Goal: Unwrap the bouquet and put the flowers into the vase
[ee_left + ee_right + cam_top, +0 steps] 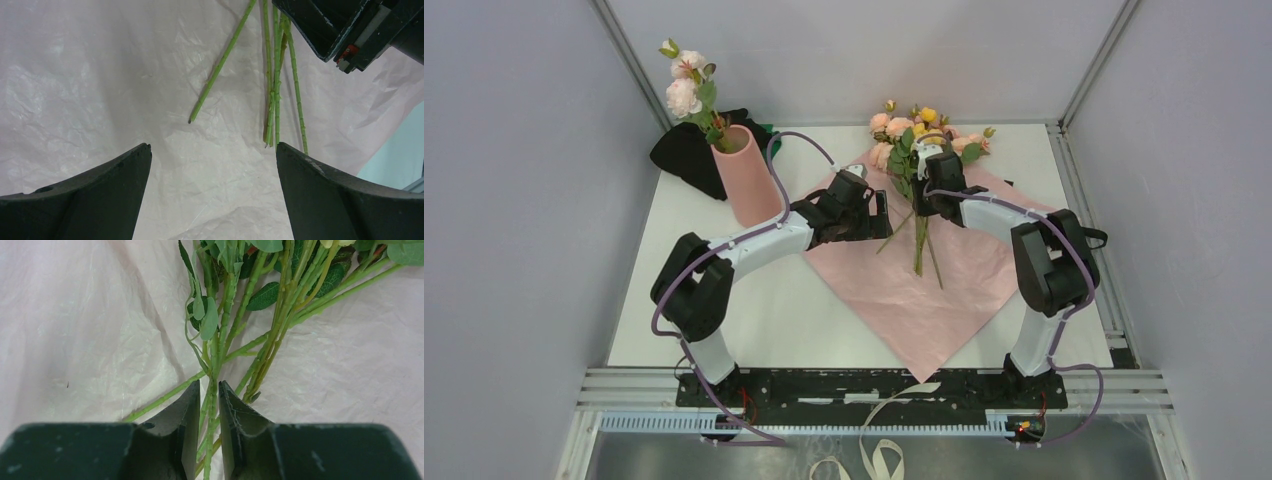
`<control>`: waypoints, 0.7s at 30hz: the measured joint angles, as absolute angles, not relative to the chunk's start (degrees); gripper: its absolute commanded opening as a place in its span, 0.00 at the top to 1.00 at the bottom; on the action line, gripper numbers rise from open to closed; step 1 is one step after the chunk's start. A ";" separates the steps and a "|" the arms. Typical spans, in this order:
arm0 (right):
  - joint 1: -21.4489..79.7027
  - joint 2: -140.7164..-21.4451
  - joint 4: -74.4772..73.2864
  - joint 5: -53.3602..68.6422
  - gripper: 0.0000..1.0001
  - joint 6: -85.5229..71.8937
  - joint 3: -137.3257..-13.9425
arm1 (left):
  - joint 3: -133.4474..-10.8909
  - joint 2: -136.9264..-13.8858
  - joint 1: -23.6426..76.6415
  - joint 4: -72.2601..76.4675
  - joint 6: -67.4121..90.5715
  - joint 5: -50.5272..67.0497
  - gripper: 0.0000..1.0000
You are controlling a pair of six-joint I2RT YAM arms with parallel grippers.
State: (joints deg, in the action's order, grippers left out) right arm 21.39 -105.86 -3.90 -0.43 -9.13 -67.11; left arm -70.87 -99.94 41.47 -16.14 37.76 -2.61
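Lying spread over the white table (pixel 754 310), the pink wrapping paper (pixel 924 300) sits under the flowers (pixel 911 140), blooms toward twelve o'clock; the salmon-pink vase (pixel 749 180) stands at ten o'clock, apart; the right gripper (pixel 207 390) is closing around the flowers' stems (pixel 215 360); the left gripper (pixel 212 155), jaws spread wide, hovers at their nine o'clock.

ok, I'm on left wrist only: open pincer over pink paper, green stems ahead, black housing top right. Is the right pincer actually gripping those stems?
Observer: Not yet. The right wrist view shows the right pincer still closing around flower stems, just below the leaves.
Operator: Where's the vase?
Observer: In the top view, the vase stands at the far left, apart from the paper, left of the left pincer.
Operator: Empty?
Observer: No, a pale pink sprig is in it.
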 measured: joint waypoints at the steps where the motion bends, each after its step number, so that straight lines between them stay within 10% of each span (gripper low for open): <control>1: 21.39 -105.95 -3.95 -0.40 0.74 -9.13 -67.11 | -70.87 -99.94 41.47 -16.12 37.76 -2.61 0.00; 12: 21.39 -107.00 -3.84 -0.25 1.00 -9.10 -66.89 | -70.87 -99.94 41.47 -16.12 37.71 -2.63 0.00; 21: 21.39 -106.08 -3.97 1.13 1.00 -9.06 -66.59 | -70.87 -99.94 41.47 -16.10 37.69 -2.63 0.00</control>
State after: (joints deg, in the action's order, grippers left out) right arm 21.39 -106.08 -3.97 1.13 -9.06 -66.59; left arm -70.87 -99.94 41.47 -16.10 37.69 -2.63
